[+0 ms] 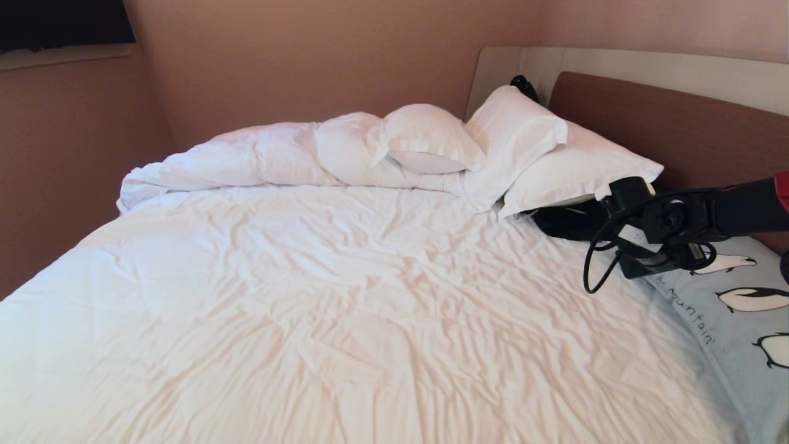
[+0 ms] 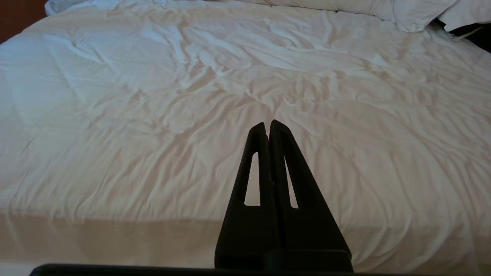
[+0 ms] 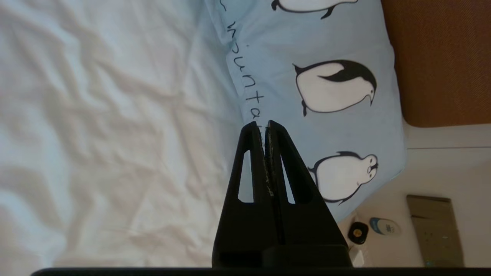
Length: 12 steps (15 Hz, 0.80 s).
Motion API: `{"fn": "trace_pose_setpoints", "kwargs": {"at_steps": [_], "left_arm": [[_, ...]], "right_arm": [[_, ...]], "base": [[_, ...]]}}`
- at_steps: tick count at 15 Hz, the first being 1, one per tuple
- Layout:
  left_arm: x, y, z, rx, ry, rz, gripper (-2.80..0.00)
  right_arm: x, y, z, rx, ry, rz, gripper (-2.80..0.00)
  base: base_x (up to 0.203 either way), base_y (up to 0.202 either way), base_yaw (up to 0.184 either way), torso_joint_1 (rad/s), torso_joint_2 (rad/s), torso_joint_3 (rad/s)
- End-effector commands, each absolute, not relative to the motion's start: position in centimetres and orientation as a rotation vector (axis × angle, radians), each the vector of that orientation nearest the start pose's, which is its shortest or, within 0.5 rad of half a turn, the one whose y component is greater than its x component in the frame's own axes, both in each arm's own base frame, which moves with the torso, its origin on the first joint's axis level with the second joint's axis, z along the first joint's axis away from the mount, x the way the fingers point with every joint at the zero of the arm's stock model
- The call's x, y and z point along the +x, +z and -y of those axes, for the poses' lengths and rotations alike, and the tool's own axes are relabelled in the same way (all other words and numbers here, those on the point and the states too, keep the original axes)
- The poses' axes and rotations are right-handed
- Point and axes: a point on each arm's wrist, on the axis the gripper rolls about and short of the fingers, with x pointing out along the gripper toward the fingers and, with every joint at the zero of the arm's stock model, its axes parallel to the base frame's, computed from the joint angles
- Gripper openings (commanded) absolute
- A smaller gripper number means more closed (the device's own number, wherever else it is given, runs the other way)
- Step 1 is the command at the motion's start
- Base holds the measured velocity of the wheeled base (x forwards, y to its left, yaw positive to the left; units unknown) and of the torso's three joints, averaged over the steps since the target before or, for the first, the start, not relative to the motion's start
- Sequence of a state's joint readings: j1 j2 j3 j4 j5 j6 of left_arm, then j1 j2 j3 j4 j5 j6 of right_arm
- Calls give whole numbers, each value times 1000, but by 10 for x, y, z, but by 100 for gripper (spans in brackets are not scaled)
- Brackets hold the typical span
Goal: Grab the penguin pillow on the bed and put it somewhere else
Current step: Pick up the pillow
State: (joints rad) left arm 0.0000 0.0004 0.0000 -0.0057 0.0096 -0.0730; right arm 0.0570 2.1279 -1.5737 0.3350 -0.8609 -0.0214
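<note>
One bed (image 1: 345,296) is filling the scene, and it is carrying three plain white pillows (image 1: 431,139), one bunched white duvet (image 1: 246,157), one black clothing bundle (image 1: 564,222) and one penguin pillow (image 1: 746,320). Three penguins are showing on that pillow in the head view, and three are showing in the right wrist view, one of them cut off at the frame edge. Two grippers are appearing in all, the right gripper (image 3: 263,123) and the left gripper (image 2: 267,122), each one showing two black fingers pressed together.
</note>
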Motion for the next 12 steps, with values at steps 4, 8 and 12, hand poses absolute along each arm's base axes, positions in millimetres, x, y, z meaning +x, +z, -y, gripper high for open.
{"fn": "trace_pose_setpoints", "kwargs": {"at_steps": [4, 8, 12], "left_arm": [[-23, 75, 0, -74, 11, 3, -280], [-23, 75, 0, -74, 9, 3, -280], [-23, 75, 0, -74, 9, 3, -280]], "right_arm": [[410, 133, -7, -381, -776, -855, -280], [407, 136, -6, -349, -796, -837, -280], [403, 140, -11, -304, -810, -822, -280]], "base": [[0, 0, 0, 0, 0, 0], [0, 0, 0, 0, 0, 0], [0, 0, 0, 0, 0, 0]]}}
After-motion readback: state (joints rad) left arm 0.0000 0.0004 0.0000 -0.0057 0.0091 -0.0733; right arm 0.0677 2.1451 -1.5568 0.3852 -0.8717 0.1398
